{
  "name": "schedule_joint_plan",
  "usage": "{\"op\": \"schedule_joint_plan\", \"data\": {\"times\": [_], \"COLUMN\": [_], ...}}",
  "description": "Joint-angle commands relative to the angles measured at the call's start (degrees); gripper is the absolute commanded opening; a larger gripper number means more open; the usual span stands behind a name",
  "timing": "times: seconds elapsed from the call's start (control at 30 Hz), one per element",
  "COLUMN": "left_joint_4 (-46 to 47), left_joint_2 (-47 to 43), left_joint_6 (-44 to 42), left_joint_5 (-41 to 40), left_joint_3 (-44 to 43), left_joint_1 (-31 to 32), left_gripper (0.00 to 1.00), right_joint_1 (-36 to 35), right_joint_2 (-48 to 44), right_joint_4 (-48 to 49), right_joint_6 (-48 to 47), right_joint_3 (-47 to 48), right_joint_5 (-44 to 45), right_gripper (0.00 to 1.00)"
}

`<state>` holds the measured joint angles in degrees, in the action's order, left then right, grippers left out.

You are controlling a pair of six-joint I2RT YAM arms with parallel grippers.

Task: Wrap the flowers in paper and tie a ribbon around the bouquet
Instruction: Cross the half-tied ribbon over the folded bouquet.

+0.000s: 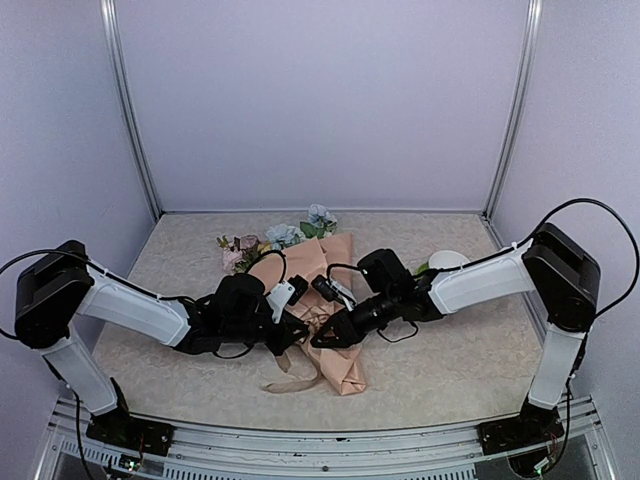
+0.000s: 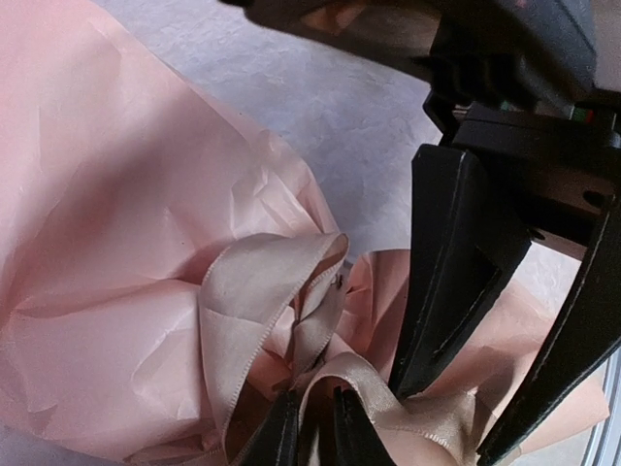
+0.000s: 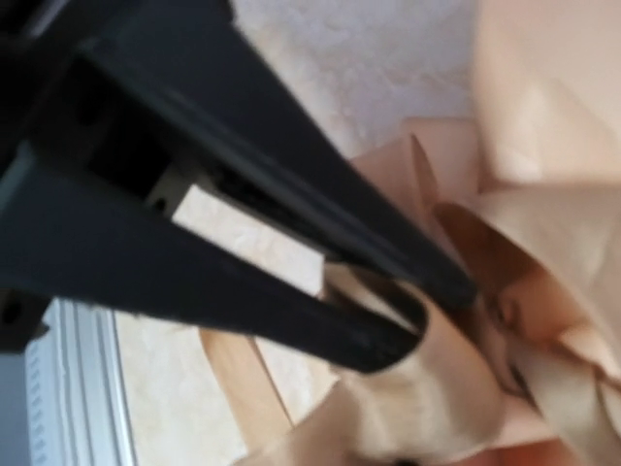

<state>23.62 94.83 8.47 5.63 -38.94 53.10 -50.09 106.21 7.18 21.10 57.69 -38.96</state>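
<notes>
The bouquet [image 1: 322, 290] lies in the middle of the table, its peach paper [image 2: 116, 194] wrapped around the flowers [image 1: 280, 237], whose blooms stick out at the far end. A beige ribbon [image 2: 243, 291] is looped and crossed around the cone's waist, and its loose ends [image 1: 290, 382] trail toward the near edge. My left gripper [image 2: 315, 427] reaches in from the left, its jaws pinched on a band of ribbon. My right gripper [image 3: 427, 316] comes in from the right, its fingers [image 2: 456, 291] apart and straddling the ribbon [image 3: 437, 408] beside the knot.
A white round object [image 1: 447, 260] sits behind the right arm. The cone's narrow tail [image 1: 350, 378] points toward the near edge. Grey walls with metal posts [image 1: 130, 120] enclose the beige mat [image 1: 180, 260] on three sides.
</notes>
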Motion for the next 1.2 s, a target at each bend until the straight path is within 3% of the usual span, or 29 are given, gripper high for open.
{"op": "schedule_joint_plan", "data": {"times": [0.0, 0.17, 0.4, 0.53, 0.73, 0.83, 0.9, 1.17], "left_joint_4": [1.75, 2.29, 2.55, 2.39, -0.89, -3.10, -4.69, -0.71], "left_joint_2": [0.75, 0.34, 0.60, -0.88, -4.82, -6.31, -6.46, -8.24], "left_joint_6": [-1.24, -1.25, -1.03, -1.42, -4.23, -5.89, -6.94, -5.24], "left_joint_5": [1.01, 0.69, 1.35, 2.70, 5.62, 11.19, 14.22, 5.41], "left_joint_3": [-0.79, -0.71, -0.48, 0.14, 1.49, 1.91, 1.70, 4.25], "left_joint_1": [-0.37, -0.63, -1.03, -1.37, -2.37, -2.48, -2.48, -2.76], "left_gripper": [0.14, 0.14, 0.14, 0.17, 0.33, 0.44, 0.46, 0.47], "right_joint_1": [-0.10, -0.05, -0.11, -0.06, -0.08, -0.04, -0.09, 0.26], "right_joint_2": [0.42, -0.65, 0.80, 2.06, 1.99, 2.54, 3.08, 1.03], "right_joint_4": [0.34, -1.97, -2.44, -2.26, -1.65, -1.52, -1.29, -0.20], "right_joint_6": [-0.12, -2.47, -2.93, -2.87, -1.35, -0.49, 0.19, 3.08], "right_joint_3": [1.67, 3.96, 5.63, 6.83, 6.76, 6.76, 6.76, 4.96], "right_joint_5": [1.05, 5.43, 7.06, 7.05, 8.60, 8.43, 7.92, 10.21], "right_gripper": [0.39, 0.35, 0.40, 0.28, 0.21, 0.16, 0.10, 0.02]}}
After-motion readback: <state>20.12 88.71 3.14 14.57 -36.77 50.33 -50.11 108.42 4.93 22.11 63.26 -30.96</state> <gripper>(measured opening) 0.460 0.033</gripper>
